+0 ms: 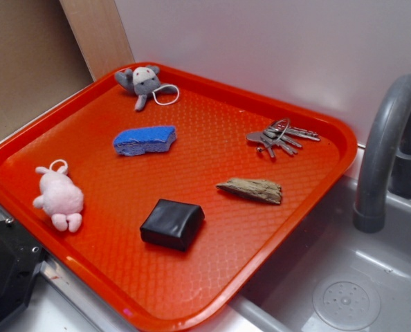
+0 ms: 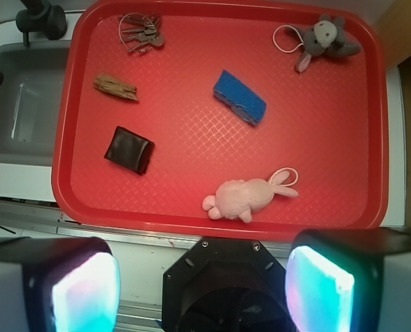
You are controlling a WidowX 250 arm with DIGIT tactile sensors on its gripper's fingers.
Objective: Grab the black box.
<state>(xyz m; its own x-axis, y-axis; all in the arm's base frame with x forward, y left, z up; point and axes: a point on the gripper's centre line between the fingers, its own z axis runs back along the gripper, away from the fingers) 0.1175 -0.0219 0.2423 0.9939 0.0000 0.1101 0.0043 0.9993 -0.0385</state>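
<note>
Our jaws stand wide apart and empty: in the wrist view the gripper (image 2: 202, 283) shows two glowing pads at the bottom corners, held high above the near edge of the red tray (image 2: 371, 138). The black box (image 2: 129, 149) lies on the tray's left half in that view, ahead of the jaws and off to the left, apart from everything else. Its nearest neighbour is a wood scrap (image 2: 115, 88) just beyond it. The box is nearly square, turned slightly askew to the jaws, so we judge the reach must go forward, left and down.
</note>
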